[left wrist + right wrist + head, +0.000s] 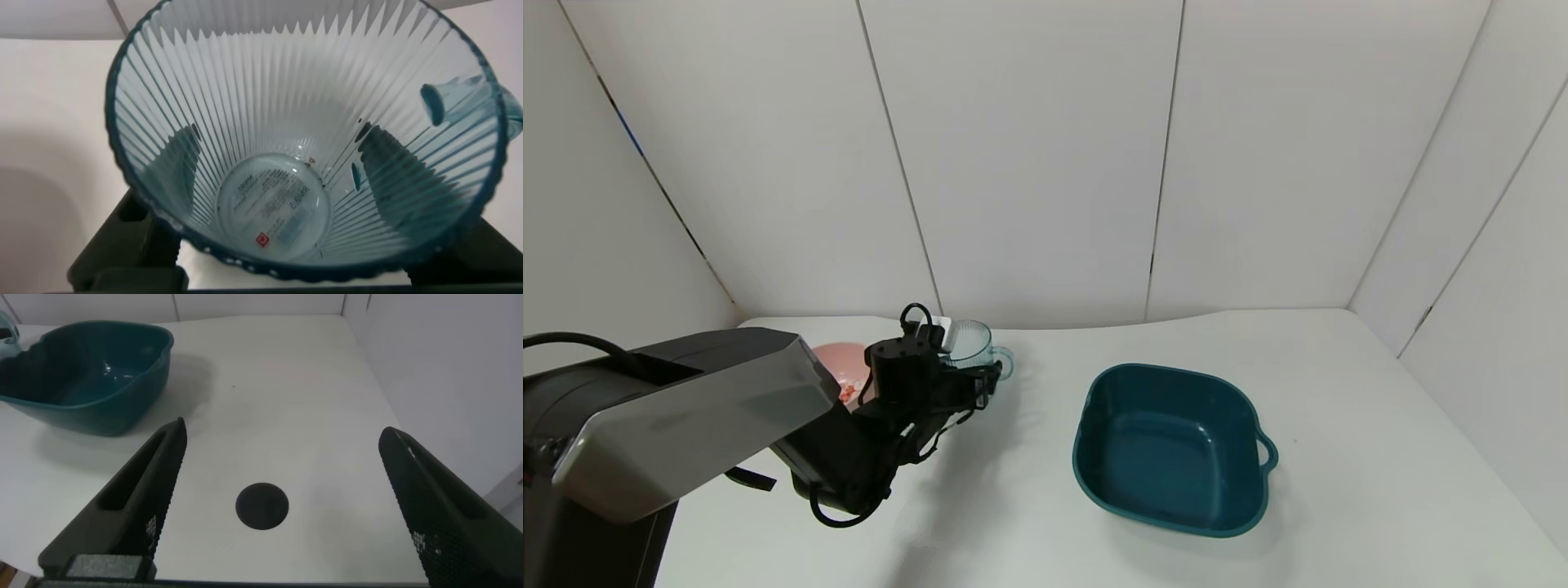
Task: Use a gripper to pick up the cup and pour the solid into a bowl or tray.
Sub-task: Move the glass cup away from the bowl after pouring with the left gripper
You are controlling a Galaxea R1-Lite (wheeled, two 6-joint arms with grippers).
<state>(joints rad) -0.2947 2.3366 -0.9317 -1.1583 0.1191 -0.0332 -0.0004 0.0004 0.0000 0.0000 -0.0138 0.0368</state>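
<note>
**Cup empty and being let go; risk now lies in drawing the fingers away**

Your left pincer point(968, 384) is opening around the cup point(970, 343), one finger point(184, 155) showing dark through each ribbed side in the left wrist view. The cup sits at the far left of the table point(1339, 457), just right of the pink bowl point(837, 363), with its handle point(1005, 361) pointing right. Its inside looks clear; only a label shows at the bottom. The solid point(849, 392) lies in the bowl as pink-red bits, so I judge the pour done.

Hazards:
- The walls are thin, ribbed and smooth; a finger that catches the cup as it draws away could drag or tip it.
- The bowl is close by; a sweep left could knock it and scatter the bits.
- Whether the cup rests on the table cannot be told.

Your right pincer point(282, 502) hangs wide open over bare table, right of the teal tray point(1176, 449), idle.
</note>
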